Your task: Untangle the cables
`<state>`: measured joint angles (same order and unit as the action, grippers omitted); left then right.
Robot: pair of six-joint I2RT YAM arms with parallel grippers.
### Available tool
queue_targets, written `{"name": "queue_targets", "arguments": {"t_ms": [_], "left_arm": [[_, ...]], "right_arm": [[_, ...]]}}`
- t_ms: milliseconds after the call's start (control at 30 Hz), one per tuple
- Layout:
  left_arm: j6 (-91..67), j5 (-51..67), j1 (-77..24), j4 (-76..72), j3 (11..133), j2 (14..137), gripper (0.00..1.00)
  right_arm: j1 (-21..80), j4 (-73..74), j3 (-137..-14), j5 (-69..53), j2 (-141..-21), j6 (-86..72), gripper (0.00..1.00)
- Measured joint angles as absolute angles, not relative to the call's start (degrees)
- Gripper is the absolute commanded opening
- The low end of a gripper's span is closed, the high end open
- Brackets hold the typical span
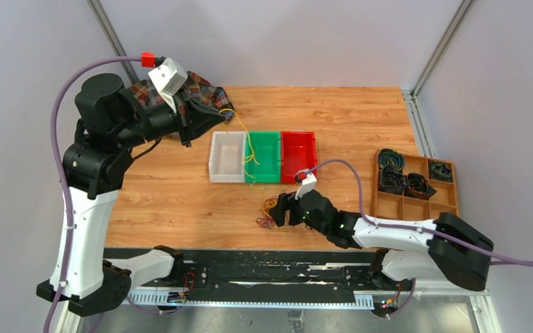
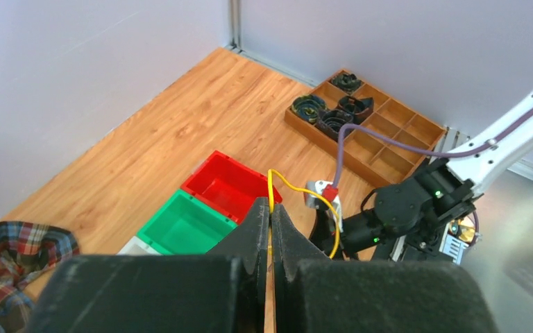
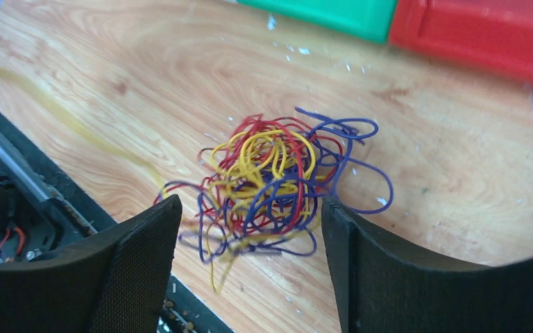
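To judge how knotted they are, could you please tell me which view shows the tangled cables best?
The right wrist view: the tangled cables sit close, red, yellow and blue strands distinct, before the open right gripper. The top view shows them small; the left wrist view shows one yellow strand, pinched by the left gripper.

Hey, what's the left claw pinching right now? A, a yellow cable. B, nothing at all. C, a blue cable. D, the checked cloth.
A: in the left wrist view the left claw is shut on a yellow cable that loops up out of it.
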<state>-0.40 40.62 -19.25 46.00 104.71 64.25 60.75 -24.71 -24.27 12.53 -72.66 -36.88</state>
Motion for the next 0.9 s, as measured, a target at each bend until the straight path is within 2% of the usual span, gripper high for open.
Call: {"name": "queue_targets", "arguments": {"t_ms": [200,400,567,733,900], "left_arm": [[-0.08,37.85,-19.25,46.76,110.78,67.77,0.00],[0.30,34.24,-19.25,46.17,125.60,71.88,0.00],[-0.12,33.39,-19.25,45.28,129.19,72.07,0.00],[-0.89,33.41,-19.25,45.30,129.19,72.23,0.00],[-1.52,33.43,-19.25,45.41,129.49,73.52,0.00]], "right_arm": [[60.75,-17.96,-27.03,12.25,-64.69,-32.80,0.72],[60.75,-14.85,-25.04,10.66,-66.83,-32.12,0.68],[61.43,-9.61,-25.93,9.61,-66.32,-30.22,0.70],[61.52,-7.81,-35.90,8.67,-63.11,-24.91,0.73],[62.94,-14.46,-45.06,6.90,-68.45,-18.92,0.74]]}}
